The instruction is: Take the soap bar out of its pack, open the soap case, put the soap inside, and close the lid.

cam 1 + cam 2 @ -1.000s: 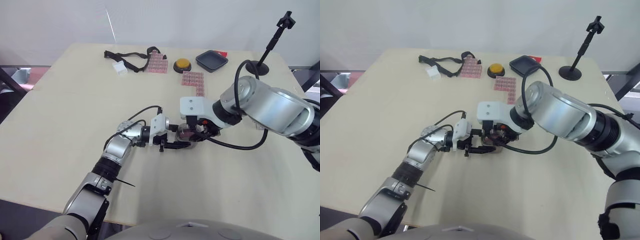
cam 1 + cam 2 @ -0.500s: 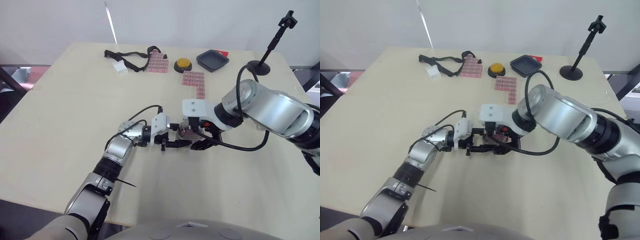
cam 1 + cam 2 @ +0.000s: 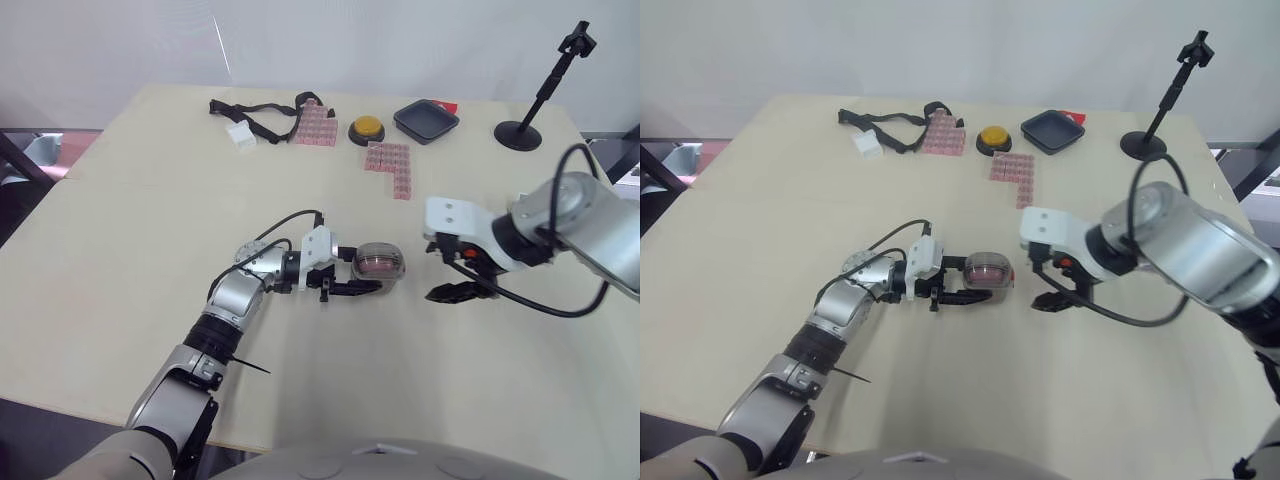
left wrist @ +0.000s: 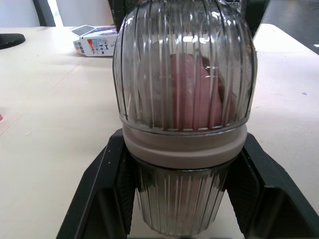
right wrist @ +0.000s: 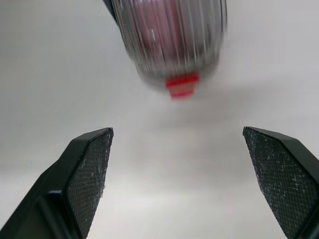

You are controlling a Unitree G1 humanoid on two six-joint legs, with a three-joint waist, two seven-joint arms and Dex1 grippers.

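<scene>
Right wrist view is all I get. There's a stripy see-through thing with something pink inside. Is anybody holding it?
Observer: Yes. The left gripper holds the soap case, one black finger on each side of its lower half.
Operator: Is its lid shut?
Observer: It looks shut. In the left wrist view the ribbed top sits down on a pale band, with the pink soap inside.
Operator: Where's my gripper from above?
Observer: The right gripper is low over the table, to the robot's right of the case and not touching it.
Operator: Anything else on the table?
Observer: At the far edge, a yellow button and a dark tray.
</scene>
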